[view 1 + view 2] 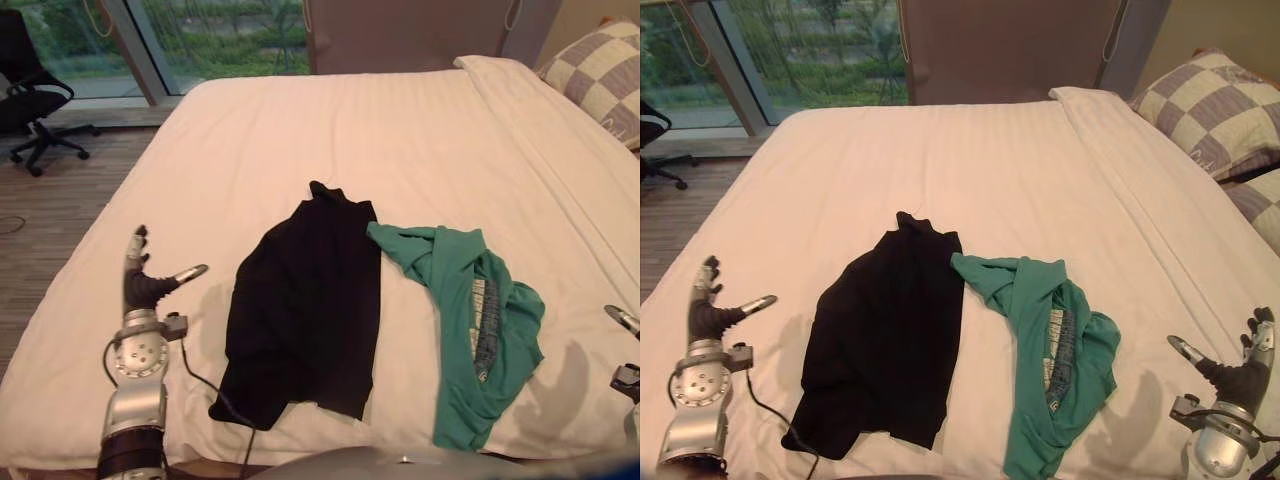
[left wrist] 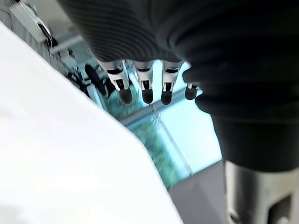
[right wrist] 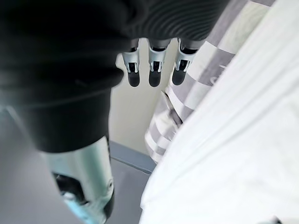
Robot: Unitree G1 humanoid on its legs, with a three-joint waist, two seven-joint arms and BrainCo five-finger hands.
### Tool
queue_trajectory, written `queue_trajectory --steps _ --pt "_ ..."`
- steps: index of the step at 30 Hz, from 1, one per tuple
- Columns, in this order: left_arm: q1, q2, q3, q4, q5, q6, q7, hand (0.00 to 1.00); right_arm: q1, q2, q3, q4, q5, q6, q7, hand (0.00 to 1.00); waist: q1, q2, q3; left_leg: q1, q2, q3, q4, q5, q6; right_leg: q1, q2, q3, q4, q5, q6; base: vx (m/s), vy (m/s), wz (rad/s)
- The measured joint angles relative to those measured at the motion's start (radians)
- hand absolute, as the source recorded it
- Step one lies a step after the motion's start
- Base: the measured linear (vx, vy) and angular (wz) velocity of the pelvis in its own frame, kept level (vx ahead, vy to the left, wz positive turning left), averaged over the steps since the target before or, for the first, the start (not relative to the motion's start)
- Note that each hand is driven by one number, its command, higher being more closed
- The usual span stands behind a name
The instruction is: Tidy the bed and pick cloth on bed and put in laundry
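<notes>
A black garment [image 1: 300, 300] lies flat on the white bed [image 1: 400, 130], near its front edge. Beside it, to the right and touching it, a green shirt [image 1: 455, 330] lies crumpled with a patterned grey lining showing. My left hand [image 1: 140, 280] hovers over the bed's front left, left of the black garment, fingers straight up and thumb out, holding nothing. My right hand [image 1: 1235, 380] hovers at the front right, right of the green shirt, also open and empty. The wrist views show straight fingers [image 2: 145, 86] and fingers [image 3: 154, 70] with nothing in them.
Checked grey-and-white pillows [image 1: 1200, 100] lean at the bed's far right corner. A dark panel [image 1: 1000, 50] stands beyond the bed's far side. A black office chair [image 1: 30, 90] stands on the wooden floor at the far left, by a glass wall [image 1: 220, 40].
</notes>
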Motion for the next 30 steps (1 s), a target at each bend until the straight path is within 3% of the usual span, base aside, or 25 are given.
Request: queue_trajectory --steps 1,2,3,5,9,10,11,12,16,21,22,25,27,30 --pt "-0.006 0.011 0.001 0.011 0.009 0.003 0.0 0.0 0.001 0.006 0.02 -0.019 0.0 0.002 -0.002 0.0 -0.016 -0.029 0.012 -0.009 -0.013 -0.002 0.028 -0.008 -0.01 0.008 -0.011 -0.004 -0.034 0.079 -0.004 0.24 -0.142 0.1" --pt "-0.009 -0.004 -0.022 0.034 0.019 0.016 -0.003 0.0 0.006 -0.002 0.041 -0.026 -0.009 0.003 -0.006 0.0 -0.034 -0.024 0.016 -0.007 0.001 -0.006 0.04 -0.019 -0.02 0.026 -0.002 -0.007 -0.042 0.103 -0.009 0.14 -0.038 0.07" --pt "-0.009 -0.003 -0.037 0.034 0.033 0.02 -0.006 0.0 0.006 -0.002 0.051 -0.027 -0.013 0.007 -0.008 0.0 -0.031 -0.024 0.02 -0.005 -0.002 -0.007 0.036 -0.026 -0.021 0.024 -0.005 0.0 -0.042 0.103 -0.009 0.11 -0.013 -0.11" --pt "-0.02 -0.009 -0.115 0.045 0.061 0.023 -0.027 0.0 -0.003 -0.001 0.086 -0.026 -0.017 0.033 -0.021 0.0 -0.028 0.004 0.033 0.003 -0.026 -0.012 -0.016 -0.025 -0.018 0.008 -0.008 0.017 -0.041 0.1 -0.006 0.01 0.027 -0.15" --pt "0.021 -0.014 -0.165 0.045 0.094 0.024 -0.033 0.0 0.034 0.011 0.156 -0.082 -0.017 0.053 -0.029 0.0 -0.011 -0.013 0.04 -0.024 -0.056 -0.009 0.094 -0.023 -0.028 0.01 -0.06 0.023 -0.022 0.101 -0.002 -0.01 0.05 -0.21" --pt "0.033 -0.014 -0.18 0.045 0.096 0.022 -0.046 0.0 0.033 0.009 0.169 -0.094 -0.017 0.053 -0.04 0.0 -0.011 -0.02 0.046 -0.036 -0.072 -0.011 0.078 -0.047 -0.02 0.007 -0.077 0.023 -0.019 0.103 0.001 -0.06 0.096 0.18" --pt "0.035 -0.012 -0.215 0.045 0.105 0.02 -0.063 0.0 0.04 0.01 0.17 -0.09 -0.017 0.055 -0.049 0.0 -0.018 0.009 0.037 -0.025 -0.077 -0.002 0.016 -0.038 -0.021 -0.003 -0.065 0.019 -0.017 0.096 0.012 -0.06 0.086 0.26" --pt "0.034 -0.009 -0.229 0.045 0.115 0.019 -0.071 0.0 0.041 0.017 0.175 -0.084 -0.016 0.059 -0.054 0.0 -0.022 0.011 0.036 -0.022 -0.081 -0.004 -0.004 -0.04 -0.023 -0.008 -0.066 0.022 -0.013 0.09 0.021 -0.09 0.072 0.21" --pt "0.053 -0.009 -0.348 0.045 0.13 0.019 -0.129 0.0 0.038 0.03 0.25 -0.081 -0.016 0.066 -0.068 0.0 -0.014 -0.016 0.054 -0.024 -0.097 0.021 -0.051 -0.04 -0.023 -0.062 -0.065 0.047 0.017 0.097 0.036 -0.11 0.018 -0.07" --pt "0.047 -0.012 -0.5 0.034 0.207 0.026 -0.206 0.0 0.036 0.029 0.275 -0.111 -0.015 0.062 -0.075 0.0 -0.028 -0.013 0.073 -0.037 -0.104 0.051 -0.078 -0.042 -0.021 -0.103 -0.058 0.092 0.017 0.109 0.055 -0.13 -0.052 -0.23" --pt "0.046 -0.013 -0.53 0.02 0.234 0.045 -0.209 0.0 0.033 0.028 0.292 -0.111 -0.015 0.062 -0.075 0.0 -0.042 -0.008 0.079 -0.039 -0.101 0.057 -0.078 -0.05 -0.017 -0.113 -0.052 0.101 0.017 0.112 0.058 -0.1 -0.065 -0.17" --pt "0.01 -0.01 -0.587 -0.006 0.24 0.109 -0.191 0.0 0.021 0.027 0.337 -0.111 -0.015 0.06 -0.073 0.0 -0.042 -0.001 0.105 -0.043 -0.092 0.096 -0.081 -0.068 -0.019 -0.139 -0.031 0.141 0.015 0.137 0.06 -0.14 -0.08 -0.45" --pt "-0.062 0.017 -0.628 -0.005 0.237 0.176 -0.121 0.0 -0.005 0.022 0.37 -0.114 -0.014 0.051 -0.074 0.0 -0.045 -0.014 0.13 -0.067 -0.093 0.119 -0.074 -0.072 -0.017 -0.174 -0.032 0.168 0.008 0.164 0.064 -0.16 -0.086 -0.37" --pt "-0.167 0.054 -0.66 -0.003 0.234 0.223 -0.045 0.0 -0.055 0.005 0.375 -0.127 -0.009 0.044 -0.073 0.0 -0.054 -0.031 0.17 -0.125 -0.108 0.129 -0.058 -0.074 -0.009 -0.224 -0.049 0.196 -0.011 0.195 0.07 -0.14 -0.061 -0.18"
